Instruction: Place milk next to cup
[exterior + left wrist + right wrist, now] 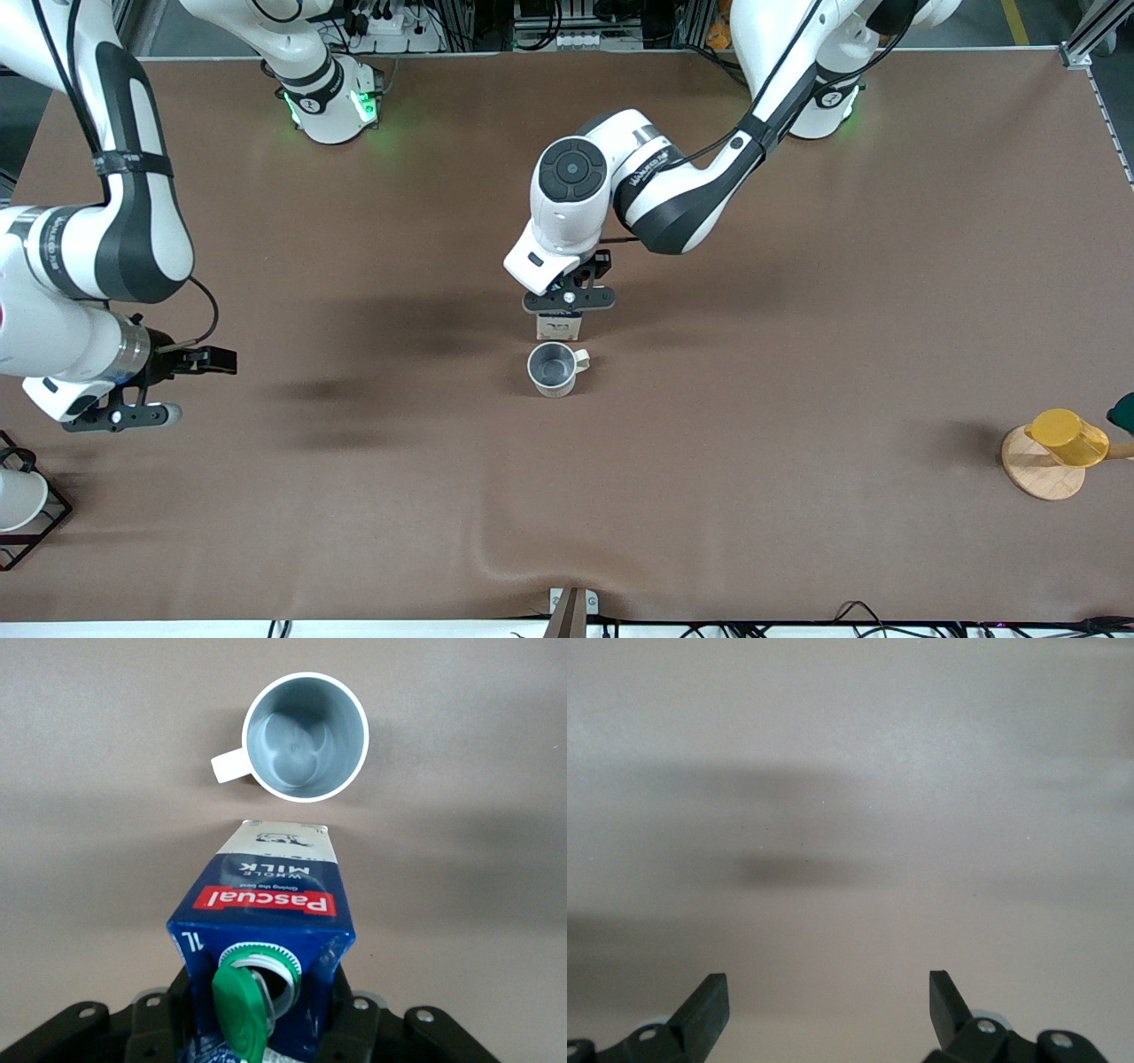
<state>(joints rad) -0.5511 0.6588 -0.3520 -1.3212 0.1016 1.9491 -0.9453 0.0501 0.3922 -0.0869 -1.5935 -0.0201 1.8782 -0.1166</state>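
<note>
The milk point(559, 329), a dark-blue carton with a red label and pale base, stands upright with its base at the table surface. A small gap separates it from the cup point(554, 368), which is nearer the front camera. The cup is a cream-white mug with a grey inside, and its handle points toward the left arm's end. My left gripper point(568, 301) is opening around the milk's top. In the left wrist view the milk point(266, 904) shows its green cap hinged open, with the cup point(306, 735) past its base. My right gripper point(120, 415) hangs open over bare table at the right arm's end, holding nothing point(828, 992).
A yellow cup point(1067, 436) lies on a round wooden disc point(1036, 470) at the left arm's end, with a dark green object point(1123, 412) at the view's edge. A black wire rack point(35, 532) holding a white cup point(16, 498) stands at the right arm's end.
</note>
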